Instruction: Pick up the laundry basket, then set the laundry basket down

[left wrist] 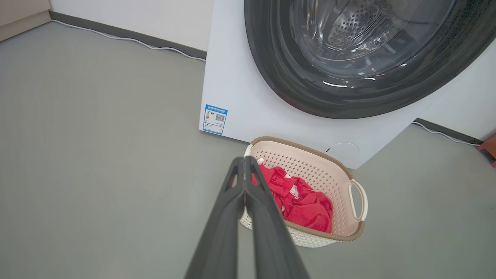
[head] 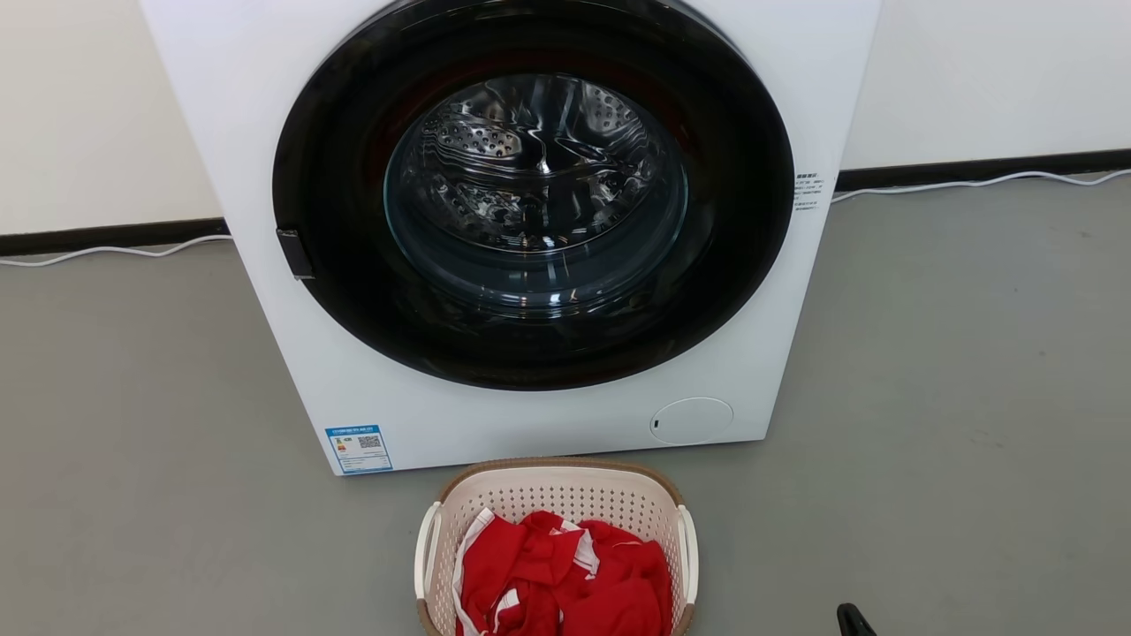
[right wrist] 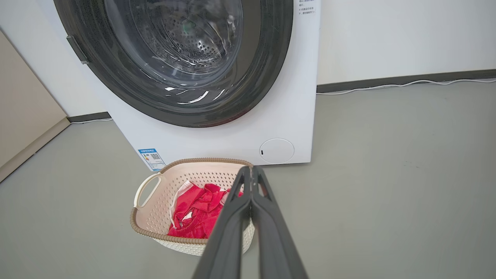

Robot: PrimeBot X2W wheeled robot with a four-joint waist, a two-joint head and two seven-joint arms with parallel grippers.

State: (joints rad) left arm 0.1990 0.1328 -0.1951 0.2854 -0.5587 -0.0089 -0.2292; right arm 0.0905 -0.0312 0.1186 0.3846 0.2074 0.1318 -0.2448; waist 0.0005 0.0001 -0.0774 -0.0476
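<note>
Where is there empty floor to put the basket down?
Bare grey floor spreads left of the washer and laundry basket, up to the white cable by the wall, and likewise on their right. Crowded spot: the thin strip between basket and washer.

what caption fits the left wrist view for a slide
Shut left gripper points toward the laundry basket of red clothes on the floor before a white washer.

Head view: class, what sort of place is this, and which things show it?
Probably a laundry area: a front-loading washer stands on a grey floor by the wall, with a basket of red clothes before it.
</note>
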